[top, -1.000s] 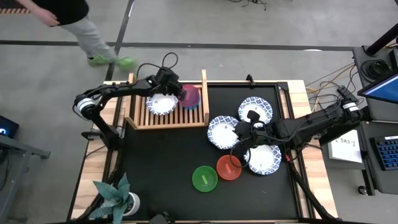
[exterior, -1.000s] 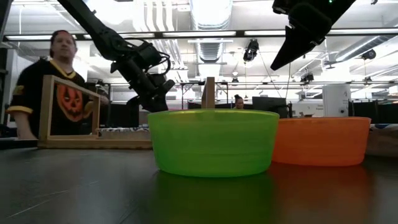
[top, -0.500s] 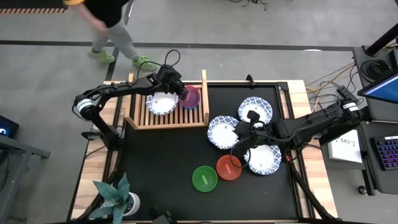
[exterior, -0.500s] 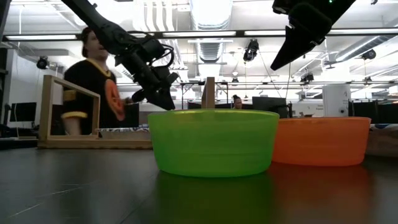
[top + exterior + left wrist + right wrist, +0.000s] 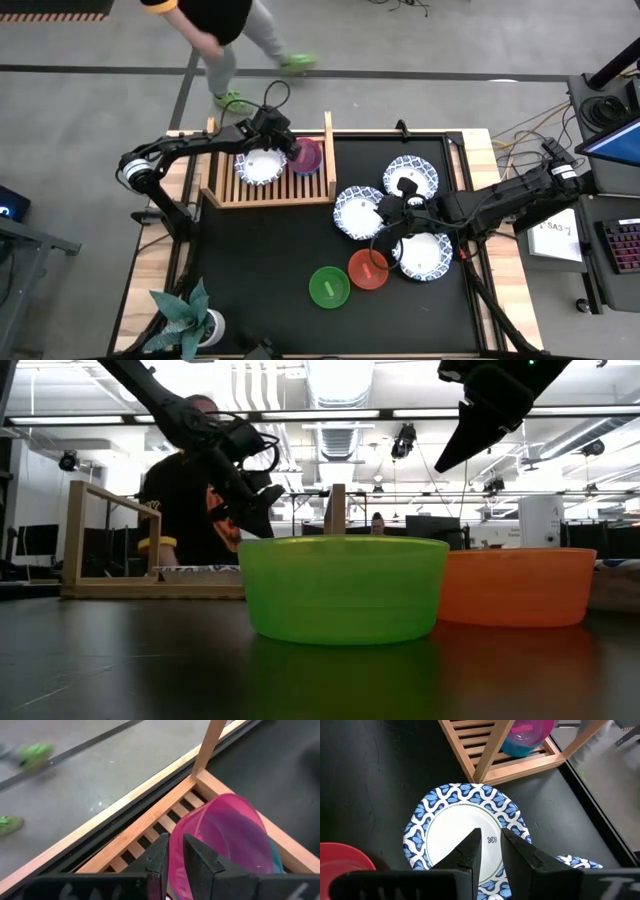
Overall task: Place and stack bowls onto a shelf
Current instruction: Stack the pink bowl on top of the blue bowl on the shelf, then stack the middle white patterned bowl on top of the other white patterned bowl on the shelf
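Observation:
My left gripper (image 5: 293, 150) reaches over the wooden shelf (image 5: 265, 196) and is shut on the magenta bowl (image 5: 310, 156), which sits tilted in the cyan bowl (image 5: 520, 747) at the shelf's right end. One blue-rimmed white bowl (image 5: 261, 167) rests on the slats to their left. My right gripper (image 5: 384, 212) hovers above another white bowl (image 5: 455, 825) on the mat, its fingers only narrowly apart, touching nothing. Two more white bowls (image 5: 411, 177) (image 5: 424, 256), a red bowl (image 5: 368, 269) and a green bowl (image 5: 329, 287) rest on the mat. My left gripper (image 5: 176, 855) pinches the magenta bowl's rim (image 5: 176, 836) on the side toward the white bowl, one finger (image 5: 197, 860) inside the bowl and one (image 5: 159, 859) outside. The fingers slant down from the table's left. The bowl is tilted, its far side down in the cyan bowl (image 5: 276, 865).
The shelf's upright corner post (image 5: 209, 742) stands close beyond the magenta bowl. A potted plant (image 5: 186, 315) sits at the near left corner. A person (image 5: 215, 20) walks on the floor past the far edge. Bare mat lies between the shelf and the green bowl.
My left gripper has turned slightly while keeping its hold, and the magenta bowl has settled a little over the cyan one. The person behind the table has walked from the left toward the right. My right arm has kept still.

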Tool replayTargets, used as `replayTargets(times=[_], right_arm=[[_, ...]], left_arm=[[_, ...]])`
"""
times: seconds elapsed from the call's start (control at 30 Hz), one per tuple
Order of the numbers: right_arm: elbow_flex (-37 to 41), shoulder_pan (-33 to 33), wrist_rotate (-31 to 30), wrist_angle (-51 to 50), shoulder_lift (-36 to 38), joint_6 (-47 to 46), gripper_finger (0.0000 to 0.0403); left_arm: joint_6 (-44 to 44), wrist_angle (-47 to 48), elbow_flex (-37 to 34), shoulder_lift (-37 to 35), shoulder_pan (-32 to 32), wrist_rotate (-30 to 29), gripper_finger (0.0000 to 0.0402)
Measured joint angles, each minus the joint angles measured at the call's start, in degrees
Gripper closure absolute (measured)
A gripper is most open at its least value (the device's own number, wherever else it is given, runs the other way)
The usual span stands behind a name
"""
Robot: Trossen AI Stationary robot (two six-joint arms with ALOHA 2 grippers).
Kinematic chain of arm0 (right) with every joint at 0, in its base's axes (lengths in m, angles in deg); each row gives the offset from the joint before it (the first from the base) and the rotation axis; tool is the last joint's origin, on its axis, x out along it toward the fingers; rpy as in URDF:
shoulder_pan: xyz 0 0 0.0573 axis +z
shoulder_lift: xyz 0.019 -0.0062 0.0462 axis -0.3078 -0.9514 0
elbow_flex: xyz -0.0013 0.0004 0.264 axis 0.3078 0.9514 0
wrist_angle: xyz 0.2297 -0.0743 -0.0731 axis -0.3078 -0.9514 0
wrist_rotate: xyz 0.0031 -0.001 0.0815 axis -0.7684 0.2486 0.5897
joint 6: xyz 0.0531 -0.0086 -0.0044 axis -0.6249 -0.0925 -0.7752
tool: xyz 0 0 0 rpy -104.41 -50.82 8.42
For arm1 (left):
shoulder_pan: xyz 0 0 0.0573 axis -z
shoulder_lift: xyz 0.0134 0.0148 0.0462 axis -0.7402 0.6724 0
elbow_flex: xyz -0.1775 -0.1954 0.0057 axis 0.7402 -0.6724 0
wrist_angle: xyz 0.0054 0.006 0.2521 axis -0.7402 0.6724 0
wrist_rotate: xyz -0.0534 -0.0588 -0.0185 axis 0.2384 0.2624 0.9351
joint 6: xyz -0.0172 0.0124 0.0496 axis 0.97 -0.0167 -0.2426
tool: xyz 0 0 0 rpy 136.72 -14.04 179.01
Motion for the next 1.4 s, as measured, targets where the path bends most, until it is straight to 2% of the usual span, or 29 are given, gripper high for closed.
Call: replayTargets(times=[0.5, 0.7, 0.9, 1.13, 1.4], right_arm=[[0.0, 0.0, 0.01, 0.0, 0.0, -0.03, 0.0339], [0.0, 0.0, -0.16, 0.02, 0.0, 0.25, 0.0339], [0.0, -0.01, -1.44, 0.2, 0.02, 0.37, 0.0339], [0.0, -0.01, -1.46, 0.23, 0.02, 0.63, 0.0339], [0.02, -0.02, -1.46, 0.39, 0.02, 0.33, 0.0339]], left_arm=[[0.62, -0.54, -0.17, -0.91, 0.08, -2.35, 0.0365], [-1.81, -2.62, 0.39, -1.54, 0.95, 7.18, 0.0365], [-1.54, -2.29, -0.38, 0.91, 0.94, 3.34, 0.0365], [-0.56, -2.14, -0.41, 2.84, 1.01, 3.06, 0.0365], [0.29, -0.3, -0.41, -0.8, 3.76, 3.65, 0.0365]])
